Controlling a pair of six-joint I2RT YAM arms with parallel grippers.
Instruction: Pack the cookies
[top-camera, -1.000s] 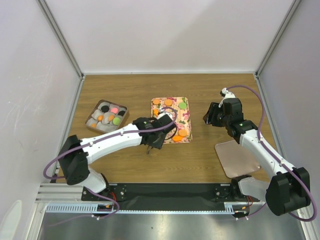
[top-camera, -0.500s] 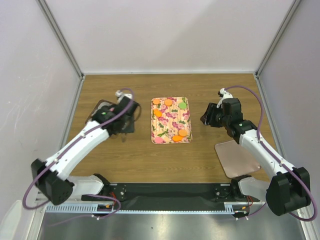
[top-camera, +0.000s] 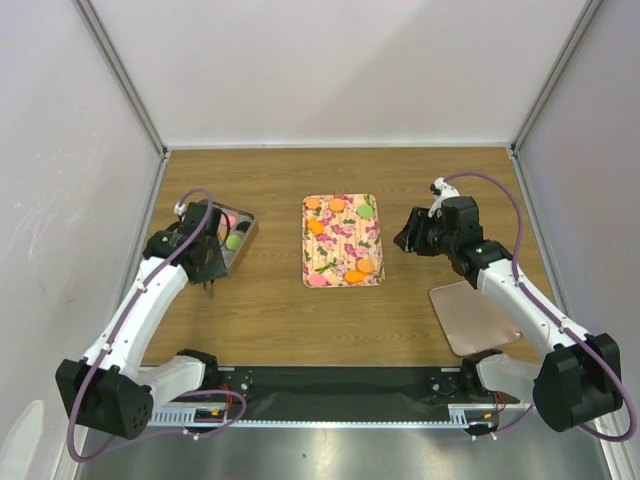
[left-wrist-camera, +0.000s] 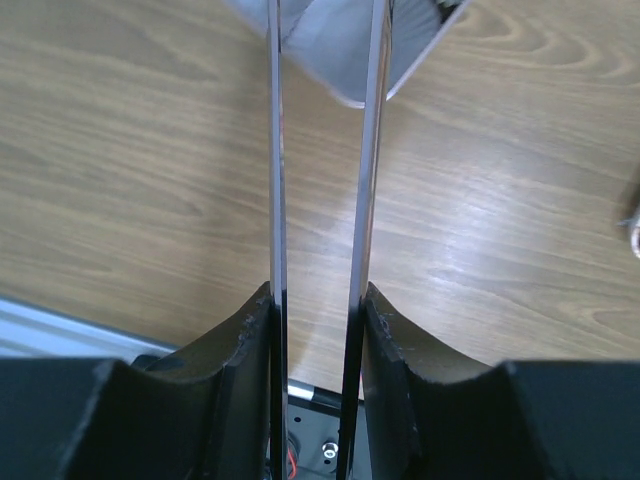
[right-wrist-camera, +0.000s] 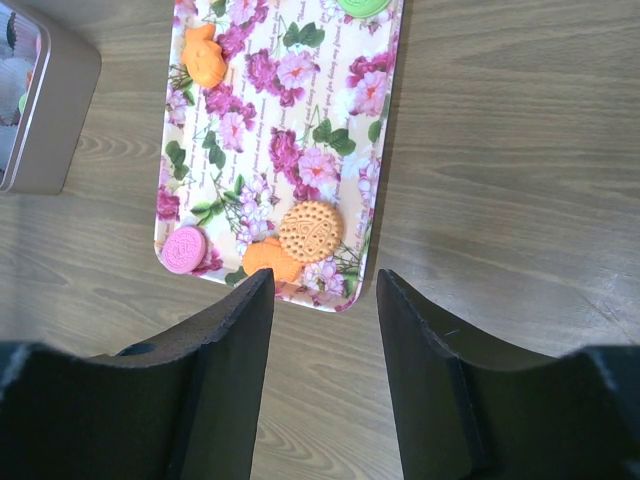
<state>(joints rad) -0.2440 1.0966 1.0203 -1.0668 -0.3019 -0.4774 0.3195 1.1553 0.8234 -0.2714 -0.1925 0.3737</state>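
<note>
Roughly: left arm stretched up frame left, left gripper (top-camera: 209, 288) pointing down at the box (top-camera: 243, 250) edge, blades slightly apart, tips cropped, can't tell if holding. Right gripper (right-wrist-camera: 325, 285) parted, empty, just right of the tray (top-camera: 345, 240). Cookies (top-camera: 366, 265) lie on tray, centre frame.
</note>
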